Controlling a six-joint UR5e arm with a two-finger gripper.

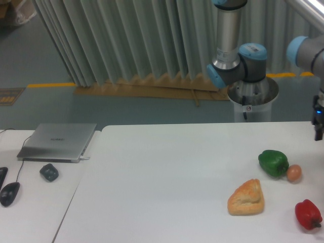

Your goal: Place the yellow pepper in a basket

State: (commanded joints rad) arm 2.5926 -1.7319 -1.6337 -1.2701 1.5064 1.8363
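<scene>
Far left, on a separate desk: black mouse (9, 193) with its cable, small dark object (49, 172), closed grey laptop (57, 141). Further right, white table (167, 177), bare through its middle. Behind, pleated grey curtain (126, 40) and yellow floor line (50, 84).

Right of centre, bread roll (246, 197) near the front edge. Beyond it, green pepper (273, 162) with a small brown egg-like thing (294, 173) touching its right side. Red pepper (308, 214) at the lower right corner, close to the frame edge. Above, robot arm (230, 45) rising from its base (252, 101) behind the table. At the extreme right edge, gripper (319, 124) barely in view, hanging above the table's right side, well apart from the produce; fingers cut off by the frame, so open or closed impossible to say.

No yellow pepper anywhere in view, and no basket either; both presumably beyond the right edge, or absent.

Likely risks from here: descending on the red or green pepper instead of the yellow one, since only those lie within sight; knocking the egg-like thing loose while passing low over the green pepper; a glossy, lumpy pepper slipping from a two-finger pinch if taken off-centre.

Hard to make out: the gripper's orientation, anything possibly held in it, and the nature of the small dark object by the laptop.
</scene>
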